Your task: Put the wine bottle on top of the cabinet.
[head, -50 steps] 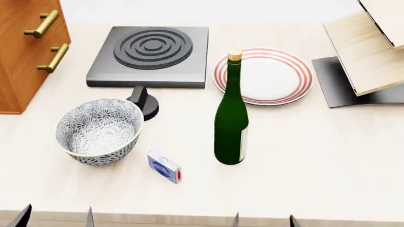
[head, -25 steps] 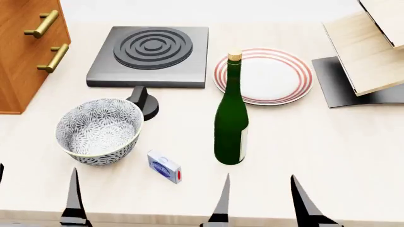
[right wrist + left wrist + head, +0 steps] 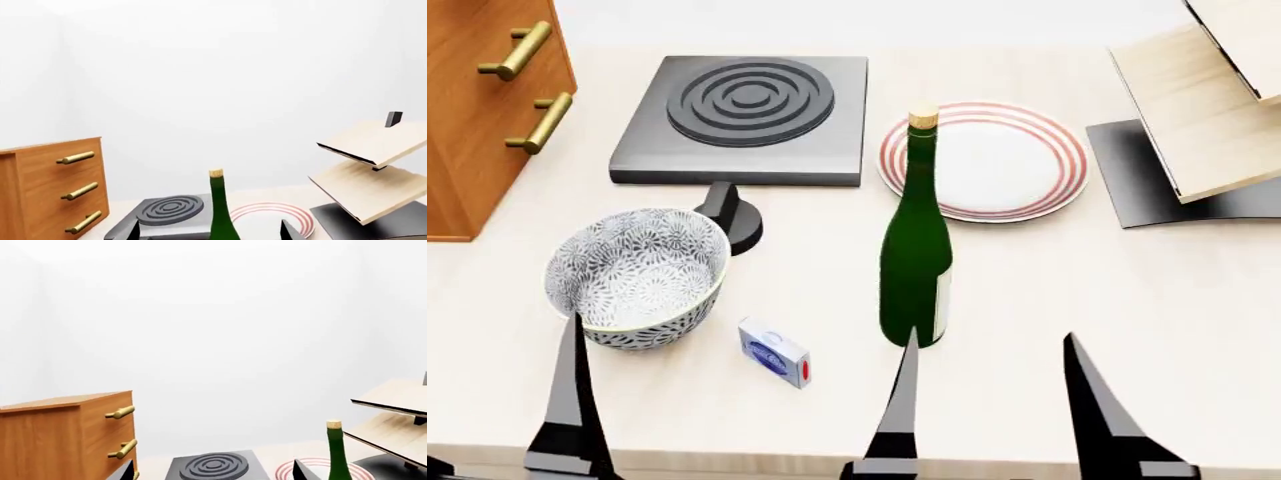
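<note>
- Standing upright on the pale counter [image 3: 1174,330] at the middle of the head view, the tall dark green glass wine bottle [image 3: 916,262] with tan cork and pale side label is free, with nothing gripping it.
- The right gripper [image 3: 994,400] shows at the lower edge of the head view as two dark pointed fingers, jaws spread wide; the inner finger's [image 3: 900,400] tip lies just below the bottle's base, the other well out to the right.
- In the right wrist view the bottle [image 3: 219,210] rises between the two finger tips, ahead of the jaws.
- The left gripper [image 3: 210,471] shows two finger tips wide apart in the left wrist view, jaws open; only one finger [image 3: 571,400] is plain at the head view's lower left, by the blue-patterned ceramic bowl [image 3: 635,276].
- The orange-brown wooden cabinet [image 3: 481,110] with brass bar handles sits at the upper left of the head view, well apart from the bottle.
- A red-ringed white plate [image 3: 985,160] lies just behind the bottle, a dark grey square hotplate [image 3: 747,118] to its left.
- A small blue-and-white box [image 3: 774,352] lies between bowl and bottle.
</note>
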Controlling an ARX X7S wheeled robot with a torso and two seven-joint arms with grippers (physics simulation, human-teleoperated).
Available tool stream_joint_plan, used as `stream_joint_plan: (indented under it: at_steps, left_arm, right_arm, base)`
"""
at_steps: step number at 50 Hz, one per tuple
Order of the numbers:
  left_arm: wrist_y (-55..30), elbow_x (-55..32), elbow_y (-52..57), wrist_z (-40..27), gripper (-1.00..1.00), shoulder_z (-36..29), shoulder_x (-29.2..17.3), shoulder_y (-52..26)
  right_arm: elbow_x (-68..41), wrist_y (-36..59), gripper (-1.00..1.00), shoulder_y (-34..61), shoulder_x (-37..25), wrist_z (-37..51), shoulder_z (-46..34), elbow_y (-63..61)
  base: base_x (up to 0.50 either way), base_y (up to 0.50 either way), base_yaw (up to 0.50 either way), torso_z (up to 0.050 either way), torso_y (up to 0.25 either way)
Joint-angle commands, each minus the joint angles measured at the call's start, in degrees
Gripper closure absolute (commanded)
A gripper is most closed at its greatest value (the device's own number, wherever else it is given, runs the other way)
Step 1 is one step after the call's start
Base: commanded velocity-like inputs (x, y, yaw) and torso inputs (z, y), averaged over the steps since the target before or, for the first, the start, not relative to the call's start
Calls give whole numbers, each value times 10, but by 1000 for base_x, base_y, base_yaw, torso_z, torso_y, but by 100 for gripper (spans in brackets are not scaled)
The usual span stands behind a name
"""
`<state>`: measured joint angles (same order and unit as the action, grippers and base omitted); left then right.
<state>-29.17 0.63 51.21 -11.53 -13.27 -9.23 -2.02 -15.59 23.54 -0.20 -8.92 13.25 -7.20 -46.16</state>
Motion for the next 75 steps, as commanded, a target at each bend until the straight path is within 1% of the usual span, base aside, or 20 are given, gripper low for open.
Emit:
stream_joint_plan:
  at_steps: [1,7,8,15,39,48,51,71,75]
  left_arm:
    - [-5,-8,23,11,-100,3,3,-1]
    - [-14,-13,28,6,-100,2,-1,-5]
    - [-13,-13,29,5,-100,3,-2,-5]
    - [-14,-17,30,0,-100,0,-6,-6]
    - [-27,-25,41,-18,-100,-4,-17,-12]
    - [-18,-31,33,-22,-100,-3,-21,-10]
    - [-17,-35,33,-24,-100,-3,-22,-10]
    - [-18,-44,33,-37,-100,-5,-32,-12]
    - [-21,-45,35,-39,-100,-7,-33,-13]
  right_arm:
    - [5,14,-100,0,3,1,12,-22]
    - [24,54,-100,9,-10,16,-6,-17]
    - [14,38,-100,7,-6,13,1,-12]
    - [2,39,-100,5,-11,13,6,-17]
    - [-18,44,-100,6,-19,25,7,-17]
    - [-22,40,-100,5,-22,27,6,-11]
    - [-10,31,-100,6,-30,23,-6,-10]
    - [-3,13,-100,2,-39,26,-18,-3]
    - [-2,13,-100,2,-43,24,-24,-3]
  base:
    - [0,0,0,0,0]
    - [0,0,0,0,0]
    - [0,0,0,0,0]
    - [87,0,0,0,0]
    - [491,0,0,0,0]
    - [500,0,0,0,0]
    - [427,0,0,0,0]
    - [25,2,0,0,1]
    - [0,292,0,0,0]
